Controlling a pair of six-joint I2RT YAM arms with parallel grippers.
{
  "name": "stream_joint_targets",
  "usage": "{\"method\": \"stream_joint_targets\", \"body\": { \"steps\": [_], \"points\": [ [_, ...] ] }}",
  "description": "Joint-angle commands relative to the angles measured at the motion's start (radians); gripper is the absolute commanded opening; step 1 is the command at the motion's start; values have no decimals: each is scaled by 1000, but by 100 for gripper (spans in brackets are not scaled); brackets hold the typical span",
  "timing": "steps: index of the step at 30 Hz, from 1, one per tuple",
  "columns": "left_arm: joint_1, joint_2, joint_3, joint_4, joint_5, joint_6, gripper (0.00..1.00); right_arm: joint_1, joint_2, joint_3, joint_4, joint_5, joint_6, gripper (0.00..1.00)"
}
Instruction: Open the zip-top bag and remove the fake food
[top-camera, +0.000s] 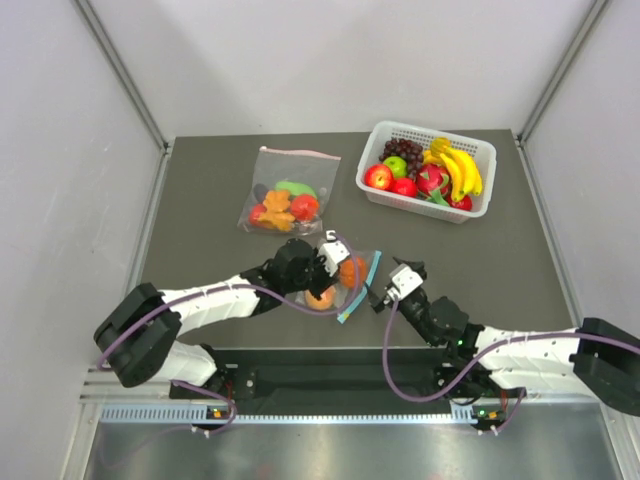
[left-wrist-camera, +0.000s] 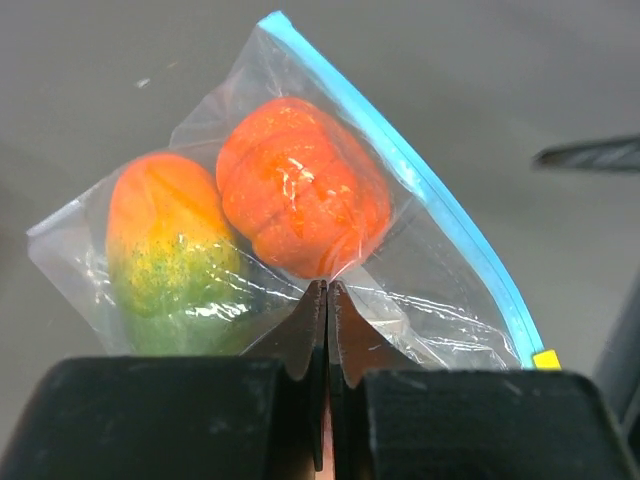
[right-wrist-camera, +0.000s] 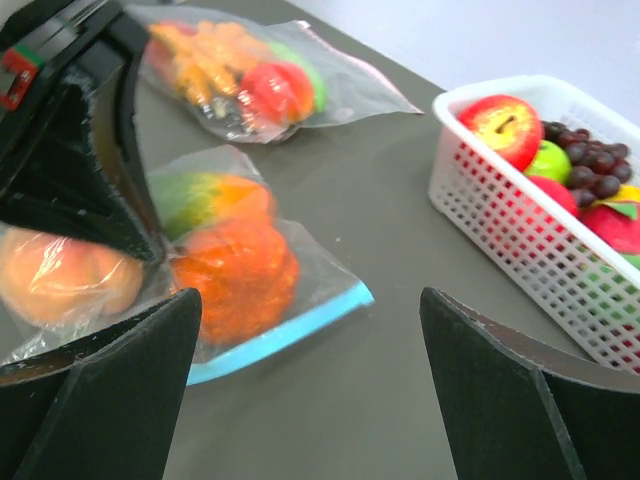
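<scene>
Dark grey table carries the zip-top bag near-left of the white basket. Left gripper is clamped on its film beside the fake food; right gripper, jaws apart, faces the teal zip strip, lying crosswise on the bag's basket-side edge, nearer that arm

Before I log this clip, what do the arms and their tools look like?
The left arm and right arm have white links between black joints, each trailed by a loose purple cable. The left tool and right tool have matte black wedge-shaped fingers, with a white block at each wrist.
</scene>
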Motion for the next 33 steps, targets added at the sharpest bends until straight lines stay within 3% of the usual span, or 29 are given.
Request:
{"method": "stream_joint_targets", "body": {
  "steps": [1,7,13,18,28,33],
  "points": [
    [37,-29,68,-12,216,105,0,1,21,1,47,-109,-27,90],
    [229,-16,184,-74,587,185,0,95,80,0,90,-202,-119,90],
    [285,118,361,-202,733,278,0,195,146,-11,182,-142,-225,90],
    [285,178,395,-304,786,365,0,226,210,-22,291,-67,-302,90],
    [280,135,375,-374,895,470,0,234,357,12,408,36,-383,88],
    [272,136,373,-391,910,492,0,234,397,11,487,30,-435,74]
  ]
}}
